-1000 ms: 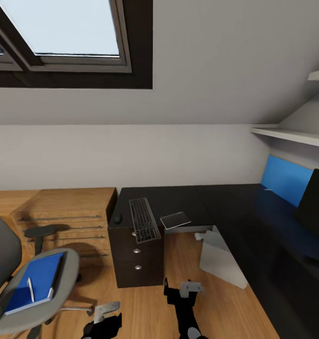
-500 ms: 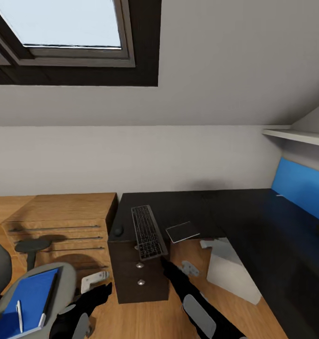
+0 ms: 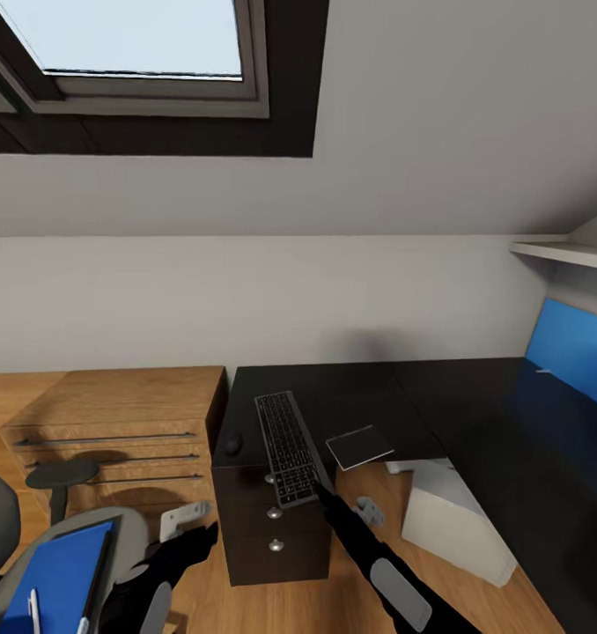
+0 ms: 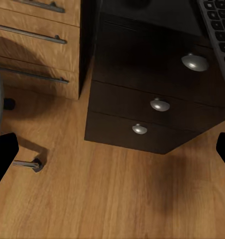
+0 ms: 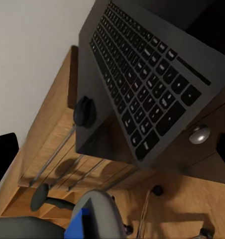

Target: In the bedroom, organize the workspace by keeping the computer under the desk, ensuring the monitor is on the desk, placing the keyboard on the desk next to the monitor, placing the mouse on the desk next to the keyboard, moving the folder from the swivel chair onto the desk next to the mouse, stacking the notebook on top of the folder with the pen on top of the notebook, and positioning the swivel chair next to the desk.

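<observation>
Comparing with a second ago, the whole head view has shifted (so the camera moved, not the furniture), and both arms have come forward: the right claw (image 3: 365, 510) now hangs just below the near end of the keyboard (image 3: 287, 446), and the left claw (image 3: 182, 521) is raised beside the dark drawer unit (image 3: 268, 528). I judge that the robot is settling in front of the tabletop (image 3: 360, 396) before it starts to move things. The left claw looks wide open and holds nothing, with its dark fingertips (image 4: 3, 154) far apart at the edges of the wrist picture; the right claw seems open and empty too, although I cannot tell how wide. The keyboard is slim and matte with black keys, and it overhangs the glossy black tabletop edge above the round silver knobs (image 4: 194, 61). The small rounded mouse (image 3: 234, 446) lies just beside the keyboard, on the side of the wooden shelving (image 3: 114, 423). The thin dark notebook (image 3: 359, 447) lies on the keyboard's other side, and the boxy pale computer (image 3: 457, 524) stands under the tabletop. The bright blue folder (image 3: 59, 577) with the white pen (image 3: 31, 608) rests on the padded grey swivel chair (image 3: 127, 533), so it is not yet on the tabletop.
</observation>
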You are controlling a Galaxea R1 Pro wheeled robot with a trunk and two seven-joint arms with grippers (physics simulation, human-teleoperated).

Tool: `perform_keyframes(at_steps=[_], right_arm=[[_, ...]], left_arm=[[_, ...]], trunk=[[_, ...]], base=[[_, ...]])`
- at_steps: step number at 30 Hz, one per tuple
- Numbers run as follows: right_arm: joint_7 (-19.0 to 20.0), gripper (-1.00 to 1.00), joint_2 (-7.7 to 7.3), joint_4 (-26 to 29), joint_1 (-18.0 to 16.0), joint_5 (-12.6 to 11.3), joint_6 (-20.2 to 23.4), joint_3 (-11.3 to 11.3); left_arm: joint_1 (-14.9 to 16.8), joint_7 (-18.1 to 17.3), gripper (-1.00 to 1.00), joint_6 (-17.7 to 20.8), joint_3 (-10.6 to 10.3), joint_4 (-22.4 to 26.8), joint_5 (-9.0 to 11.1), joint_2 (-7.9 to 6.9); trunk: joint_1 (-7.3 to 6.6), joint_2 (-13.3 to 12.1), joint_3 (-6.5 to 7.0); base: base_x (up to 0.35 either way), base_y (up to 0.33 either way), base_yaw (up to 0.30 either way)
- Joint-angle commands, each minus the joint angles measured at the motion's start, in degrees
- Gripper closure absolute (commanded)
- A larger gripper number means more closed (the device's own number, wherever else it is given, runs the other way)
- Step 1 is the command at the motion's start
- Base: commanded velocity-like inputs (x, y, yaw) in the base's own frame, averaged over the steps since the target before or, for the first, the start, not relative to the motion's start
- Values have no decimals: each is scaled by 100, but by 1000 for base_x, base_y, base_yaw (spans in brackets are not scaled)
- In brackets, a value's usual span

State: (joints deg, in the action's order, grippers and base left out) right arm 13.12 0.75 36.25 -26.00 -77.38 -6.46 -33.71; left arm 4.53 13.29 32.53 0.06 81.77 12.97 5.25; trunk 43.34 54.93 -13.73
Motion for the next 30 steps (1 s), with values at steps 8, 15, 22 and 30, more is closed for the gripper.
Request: perform_keyframes(at_steps=[8,15,22,30], right_arm=[[105,-100,-2,-182,-9,-89,-44,-39],[208,-100,-4,-308,-10,-76,-61,-45],[1777,-100,2,-973,-10,-96,52,-11],[2141,-100,4,-1110,-10,-198,241,184]], left_arm=[[4,60,-100,17,-48,82,65,8],[2,70,-100,17,-56,84,61,31],[-4,71,-100,17,-58,104,59,117],[-2,69,-100,17,-87,180,65,128]], trunk=[[177,328,-152],[331,609,-278],[485,890,-403],[660,1210,-547]], base=[[2,2,0],[0,0,0],[0,0,0],[0,0,0]])
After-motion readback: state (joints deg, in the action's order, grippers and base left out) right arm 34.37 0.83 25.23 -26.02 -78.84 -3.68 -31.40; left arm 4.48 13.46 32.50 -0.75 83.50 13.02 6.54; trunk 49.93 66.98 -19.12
